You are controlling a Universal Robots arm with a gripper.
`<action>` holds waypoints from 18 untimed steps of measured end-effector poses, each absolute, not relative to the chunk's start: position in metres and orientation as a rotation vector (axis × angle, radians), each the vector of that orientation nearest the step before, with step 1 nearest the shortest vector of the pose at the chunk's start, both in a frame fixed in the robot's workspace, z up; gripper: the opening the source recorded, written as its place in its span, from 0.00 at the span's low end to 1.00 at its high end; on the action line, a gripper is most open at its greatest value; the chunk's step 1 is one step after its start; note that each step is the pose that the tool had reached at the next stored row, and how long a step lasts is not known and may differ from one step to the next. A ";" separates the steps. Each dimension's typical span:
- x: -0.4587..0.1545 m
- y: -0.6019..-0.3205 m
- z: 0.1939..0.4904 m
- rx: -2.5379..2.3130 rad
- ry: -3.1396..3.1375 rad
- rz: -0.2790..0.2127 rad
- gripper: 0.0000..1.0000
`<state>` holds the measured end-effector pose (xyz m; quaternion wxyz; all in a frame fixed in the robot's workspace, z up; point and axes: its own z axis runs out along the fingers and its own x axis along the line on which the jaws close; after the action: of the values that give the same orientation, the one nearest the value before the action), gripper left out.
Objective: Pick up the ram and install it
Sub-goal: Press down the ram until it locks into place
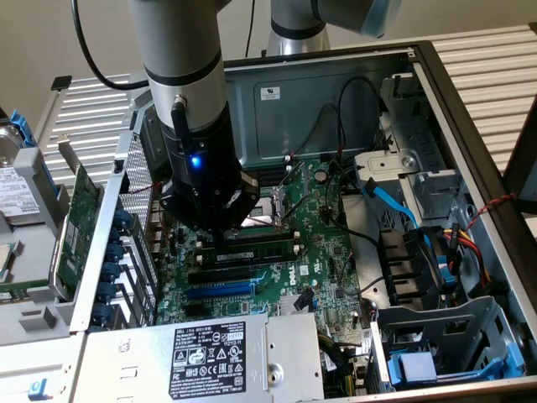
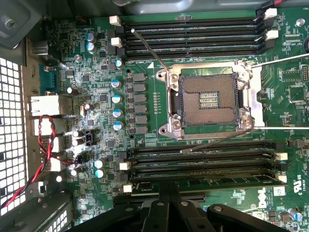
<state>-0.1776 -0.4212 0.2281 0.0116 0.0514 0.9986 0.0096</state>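
Landmark: the bare CPU socket (image 2: 211,100) at the middle of the motherboard (image 2: 145,96).
Ram: the ram (image 1: 256,248) stands on edge in a slot just beside the socket, on the side toward the expansion slots (image 1: 220,290); in the wrist view it is the green stick (image 2: 203,181) in the slot farthest from the socket on that side.
Gripper: the gripper (image 2: 169,191) is directly over the ram's top edge, near the stick's middle, with its fingers pressed together; they pinch nothing wide, and whether the tips touch the stick I cannot tell.
Seating: the stick looks lined up with its slot; whether it is fully home is unclear.
Handling: judged light, thin and stiff, but fragile; chips and contacts want no squeeze or twist.
Hold: best taken by the long bare top edge or the flat faces near the middle, pressed straight down and evenly.
Hidden: neither end of the ram in the exterior view.
Hard to read: the slot's end clips (image 2: 279,156) are too small to tell latched from open.
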 end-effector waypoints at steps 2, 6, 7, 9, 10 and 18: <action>-0.178 -0.421 0.228 0.161 3.114 0.030 0.11; -0.178 -0.421 0.228 0.162 3.114 0.030 0.11; -0.178 -0.421 0.228 0.163 3.114 0.030 0.11; -0.178 -0.421 0.228 0.164 3.114 0.030 0.11; -0.178 -0.421 0.228 0.165 3.114 0.030 0.11; -0.175 -0.421 0.244 0.168 3.113 0.030 0.11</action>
<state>-0.1752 -0.4212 0.2444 0.0118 0.0539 0.9984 0.0096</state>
